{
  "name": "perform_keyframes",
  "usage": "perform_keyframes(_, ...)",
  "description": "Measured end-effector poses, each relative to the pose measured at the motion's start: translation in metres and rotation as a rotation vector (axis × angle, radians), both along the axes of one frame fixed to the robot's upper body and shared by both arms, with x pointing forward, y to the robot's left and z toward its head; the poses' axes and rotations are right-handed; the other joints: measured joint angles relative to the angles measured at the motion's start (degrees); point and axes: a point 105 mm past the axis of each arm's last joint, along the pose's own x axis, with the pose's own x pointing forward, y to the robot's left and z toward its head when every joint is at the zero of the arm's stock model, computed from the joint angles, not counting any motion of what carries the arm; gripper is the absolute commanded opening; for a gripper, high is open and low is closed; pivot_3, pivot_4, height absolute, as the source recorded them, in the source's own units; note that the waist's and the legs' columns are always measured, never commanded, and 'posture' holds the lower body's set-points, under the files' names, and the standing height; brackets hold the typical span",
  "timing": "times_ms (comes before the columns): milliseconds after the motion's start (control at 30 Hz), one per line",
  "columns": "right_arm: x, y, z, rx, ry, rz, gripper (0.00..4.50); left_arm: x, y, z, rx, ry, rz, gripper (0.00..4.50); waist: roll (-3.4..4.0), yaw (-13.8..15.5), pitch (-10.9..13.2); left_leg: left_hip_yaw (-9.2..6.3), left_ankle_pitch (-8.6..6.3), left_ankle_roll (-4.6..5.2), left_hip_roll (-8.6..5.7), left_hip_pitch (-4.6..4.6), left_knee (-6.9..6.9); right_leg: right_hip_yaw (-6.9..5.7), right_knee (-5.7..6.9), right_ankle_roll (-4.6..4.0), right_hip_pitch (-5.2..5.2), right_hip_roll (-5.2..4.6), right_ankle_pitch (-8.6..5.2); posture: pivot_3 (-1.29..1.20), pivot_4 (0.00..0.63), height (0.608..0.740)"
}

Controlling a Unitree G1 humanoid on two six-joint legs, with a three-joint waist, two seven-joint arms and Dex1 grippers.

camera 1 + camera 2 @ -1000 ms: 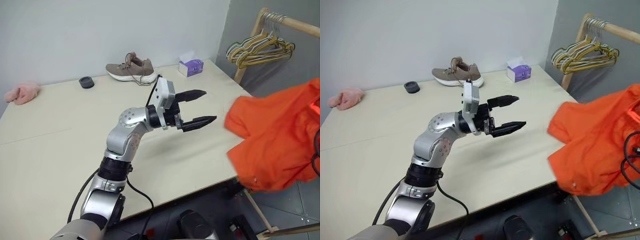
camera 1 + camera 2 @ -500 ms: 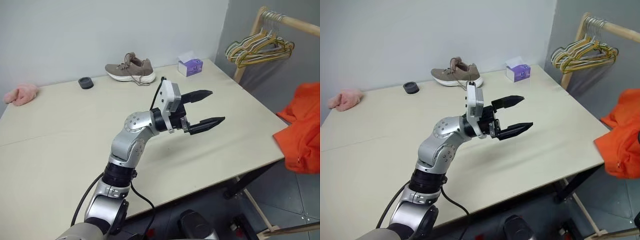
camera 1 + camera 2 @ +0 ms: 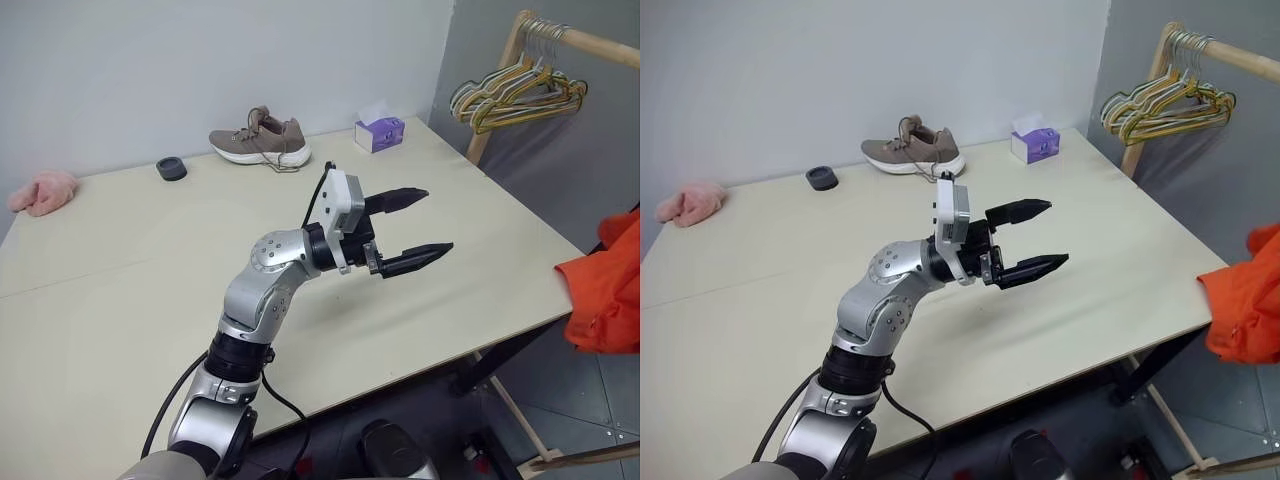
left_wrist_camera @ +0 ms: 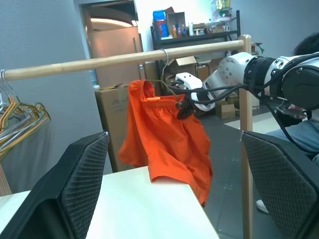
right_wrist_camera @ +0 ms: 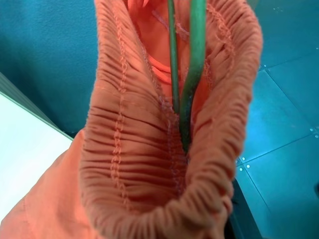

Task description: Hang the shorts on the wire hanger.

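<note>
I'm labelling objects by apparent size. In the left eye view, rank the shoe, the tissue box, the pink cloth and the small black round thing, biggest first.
1. shoe
2. pink cloth
3. tissue box
4. black round thing

Cloth and box look close.

I note: pale grey wall [image 3: 200, 60]; cream table [image 3: 120, 300]; wooden clothes rail [image 3: 590, 42] at right; grey tiled floor [image 3: 610, 400]; doorway [image 4: 112, 30], cardboard boxes [image 4: 112, 124], metal shelving [image 4: 199, 35] beyond.
</note>
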Motion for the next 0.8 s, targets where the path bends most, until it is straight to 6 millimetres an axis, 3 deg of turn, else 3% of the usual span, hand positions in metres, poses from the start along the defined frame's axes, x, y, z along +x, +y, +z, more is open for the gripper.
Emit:
perform_keyframes(67, 0.001, 0.001, 0.000, 0.010, -0.007, 0.009, 0.00, -0.002, -0.002, 0.000, 0.002, -0.004, -0.006, 4.48, 0.00, 0.0, 0.0, 0.02, -0.06, 0.00, 0.00, 0.06, 0.00, 0.02, -0.07, 0.01, 0.08, 0.00, 0.01, -0.39, 0.079, 0.740)
perform_keyframes(200, 0.002, 0.003, 0.002, 0.031, -0.029, 0.012, 1.09, -0.003, -0.002, 0.003, -0.001, -0.006, -0.001, 4.50, -0.03, 0.0, 0.0, 0.04, -0.10, -0.02, 0.01, 0.11, 0.00, 0.05, -0.07, 0.02, 0.10, 0.00, 0.00, -0.39, 0.078, 0.740)
perform_keyframes(500, -0.010, 0.013, 0.041, 0.048, -0.247, -0.030, 4.24, -0.006, -0.003, 0.004, -0.001, -0.005, -0.009, 4.50, 0.01, 0.2, 0.1, 0.03, -0.14, -0.04, 0.04, 0.10, 0.02, 0.06, -0.06, 0.03, 0.10, 0.02, -0.01, -0.41, 0.074, 0.740)
perform_keyframes(533, -0.013, 0.015, 0.042, 0.030, -0.259, -0.039, 4.42, -0.006, -0.003, 0.004, -0.001, -0.005, -0.010, 4.50, 0.03, 0.2, 0.1, 0.02, -0.14, -0.04, 0.04, 0.10, 0.03, 0.05, -0.06, 0.04, 0.10, 0.02, -0.01, -0.41, 0.073, 0.740)
perform_keyframes(667, -0.020, 0.027, 0.043, -0.062, -0.289, -0.067, 4.42, -0.006, -0.003, 0.004, 0.000, -0.005, -0.012, 4.50, 0.12, 0.1, 0.0, 0.03, -0.15, -0.03, 0.04, 0.09, 0.03, 0.08, -0.04, 0.06, 0.07, 0.02, -0.02, -0.41, 0.071, 0.740)
perform_keyframes(800, -0.027, 0.030, 0.057, -0.174, -0.329, -0.103, 4.42, -0.006, -0.004, 0.003, 0.001, -0.004, -0.014, 4.50, 0.19, 0.2, 0.0, 0.03, -0.15, -0.02, 0.03, 0.10, 0.03, 0.08, -0.04, 0.08, 0.06, 0.01, -0.04, -0.41, 0.068, 0.740)
